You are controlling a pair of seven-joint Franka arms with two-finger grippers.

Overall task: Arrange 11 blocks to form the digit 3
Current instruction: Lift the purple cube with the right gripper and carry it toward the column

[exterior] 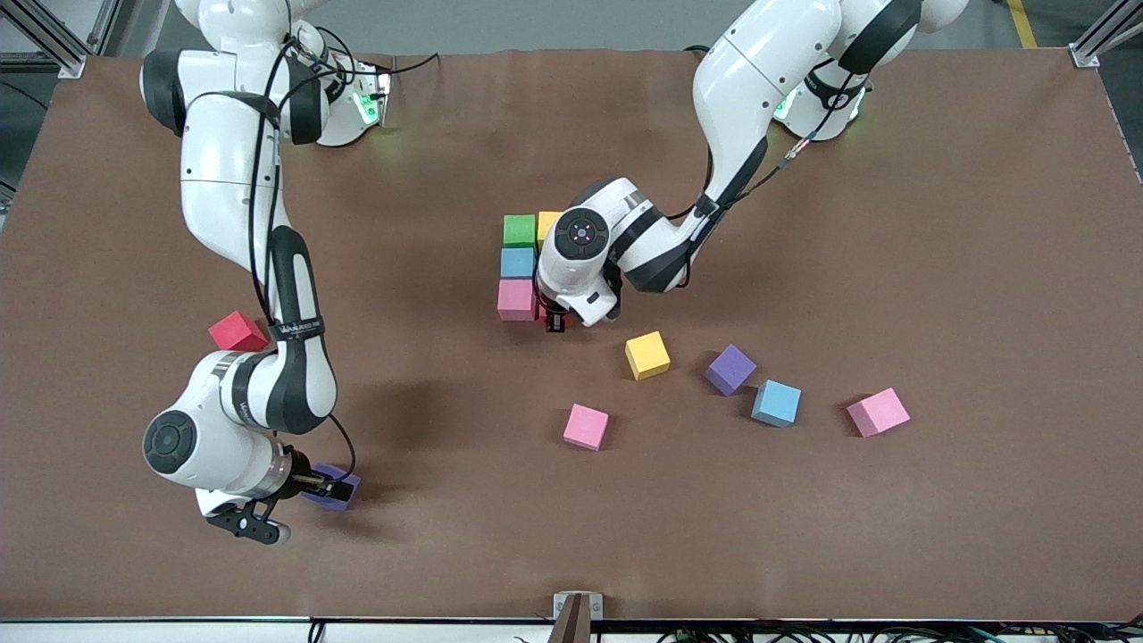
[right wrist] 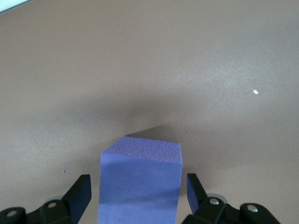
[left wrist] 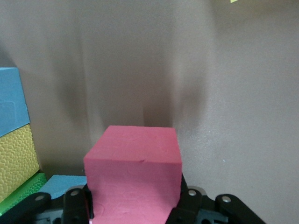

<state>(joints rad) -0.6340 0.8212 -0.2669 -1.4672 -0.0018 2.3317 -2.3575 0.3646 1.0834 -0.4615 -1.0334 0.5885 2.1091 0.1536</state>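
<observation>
Your work surface is a wide brown table [exterior: 938,268], with both arm bases along its edge farthest from the front camera.

The left arm reaches in to the middle of the table, and its left gripper [exterior: 555,321] sits low beside the part-built figure. In the left wrist view you see the fingers [left wrist: 77,203] pressed on either side of a red cube [left wrist: 133,175], so it has that cube clamped.

The right arm bends down toward its own end of the table, where the right gripper [exterior: 326,487] straddles a purple cube [exterior: 337,488]. In the right wrist view the fingers [right wrist: 80,193] stand apart from the cube's sides with a gap on each, so the pincer is open around it and grips nothing.

The figure so far is a short column: a green cube [exterior: 519,229], a light blue cube [exterior: 517,263] touching it nearer the camera, then a pink cube [exterior: 516,299]. A yellow cube [exterior: 546,225] sits beside the green one, half hidden by the left wrist.

Loose cubes lie nearer the camera: a yellow block [exterior: 647,354], a second purple cube [exterior: 730,369], a blue block [exterior: 776,403], a pink block [exterior: 878,412] and another pink one [exterior: 586,426]. A second red cube [exterior: 237,331] lies beside the right forearm.
</observation>
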